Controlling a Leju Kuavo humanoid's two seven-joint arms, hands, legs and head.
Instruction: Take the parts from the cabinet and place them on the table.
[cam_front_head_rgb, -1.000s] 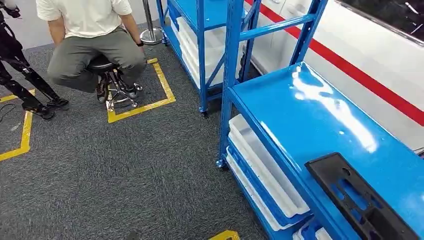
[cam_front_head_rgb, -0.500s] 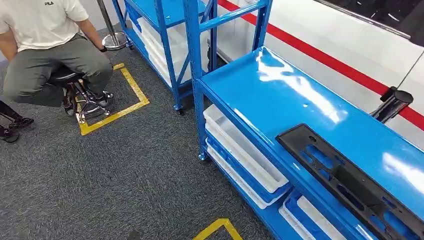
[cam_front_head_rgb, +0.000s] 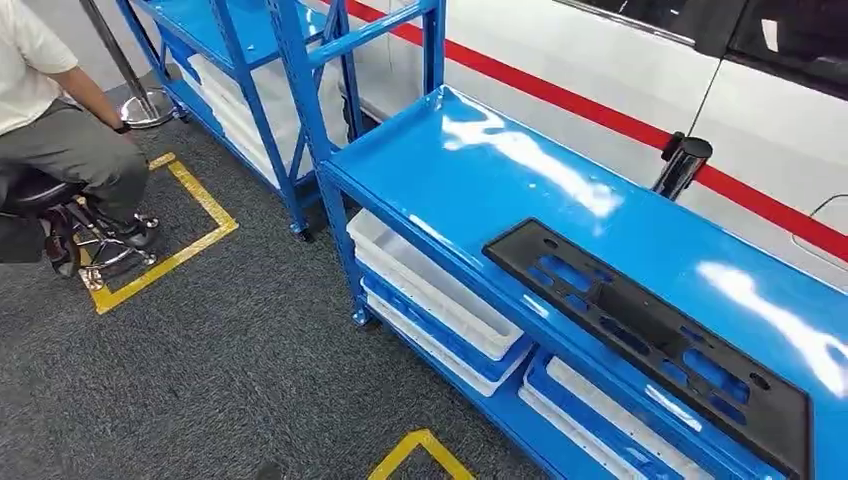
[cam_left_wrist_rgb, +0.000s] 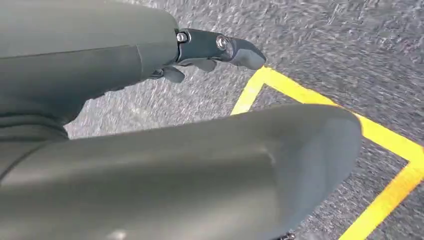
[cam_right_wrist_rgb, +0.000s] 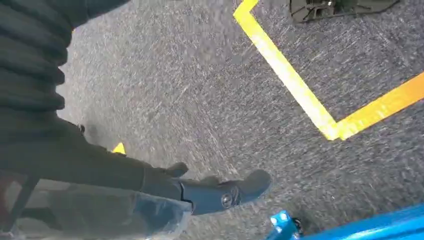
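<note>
A long black plastic part (cam_front_head_rgb: 650, 330) with several cut-outs lies flat on the top shelf of the blue cabinet (cam_front_head_rgb: 470, 170), towards its right end. My left hand (cam_left_wrist_rgb: 205, 47) hangs above grey carpet with its dark fingers stretched out and nothing in them. My right hand (cam_right_wrist_rgb: 210, 192) also hangs low over the carpet beside a blue cabinet foot (cam_right_wrist_rgb: 282, 222), fingers extended and holding nothing. Both hands are far from the part.
White trays (cam_front_head_rgb: 430, 290) fill the cabinet's lower shelves. A second blue rack (cam_front_head_rgb: 230, 60) stands at the back left. A person (cam_front_head_rgb: 60, 150) sits on a stool at the left. Yellow tape (cam_front_head_rgb: 190, 240) marks the carpet. A white vehicle with a red stripe (cam_front_head_rgb: 600, 60) stands behind the cabinet.
The camera has swung to the right, so the whole scene has slid left. The black part now shows at nearly full length, and the seated person is at the left edge.
</note>
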